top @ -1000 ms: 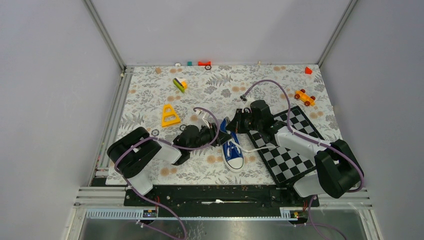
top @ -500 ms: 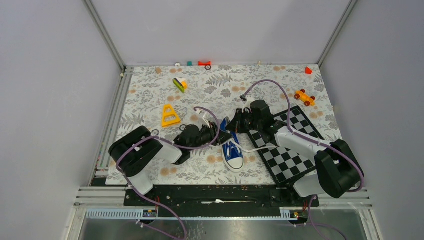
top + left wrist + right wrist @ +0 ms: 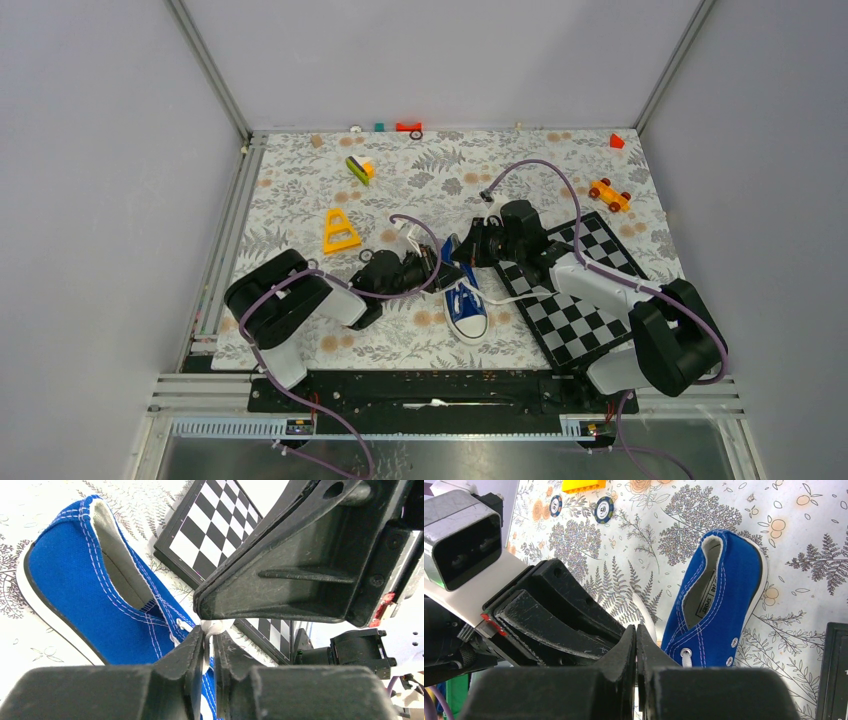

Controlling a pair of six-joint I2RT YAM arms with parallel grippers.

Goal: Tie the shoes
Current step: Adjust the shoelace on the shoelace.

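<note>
Left gripper (image 3: 209, 636) has narrowed to a near-shut pinch on the limp, slippery white lace (image 3: 214, 626), best held close to the eyelets; right gripper (image 3: 636, 636) is fully closed tip to tip against it, grip unclear; the light, soft small blue canvas sneaker (image 3: 75, 575) lies just beside both.

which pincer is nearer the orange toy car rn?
Right. The right pincer is at the heel of the shoe, down-left of the orange car; the left pincer sits just beyond it, a little lower.
</note>
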